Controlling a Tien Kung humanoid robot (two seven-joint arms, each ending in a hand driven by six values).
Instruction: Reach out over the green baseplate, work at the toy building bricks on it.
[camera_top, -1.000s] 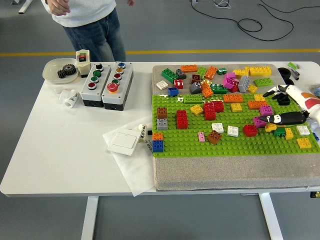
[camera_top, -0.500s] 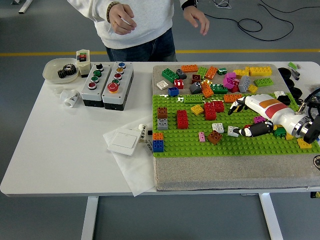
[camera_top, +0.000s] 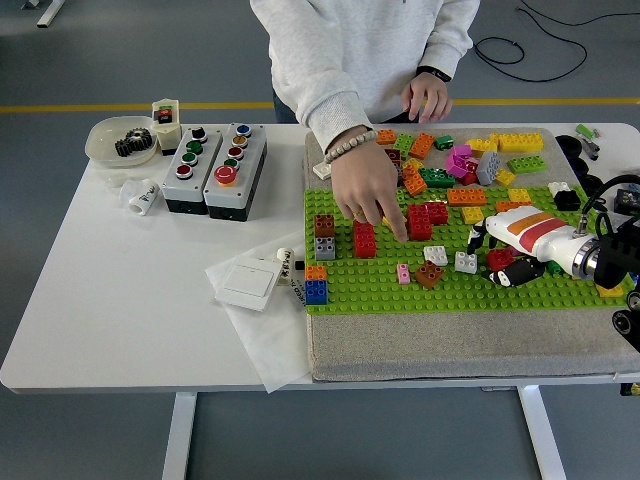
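The green baseplate (camera_top: 360, 290) lies center-right in the frame on a grey felt mat (camera_top: 420, 345), its studded plastic surface dotted with small bricks. The right hand (camera_top: 500, 250) reaches in from the right edge, fingers spread loosely around a red brick (camera_top: 500, 259) without clearly gripping it; the left hand is out of view. A person's hand (camera_top: 365, 190) presses down near the red bricks at center. These bricks look light, rigid and glossy, likely slippery on flat faces, so pinching 2 opposite side walls seems best.
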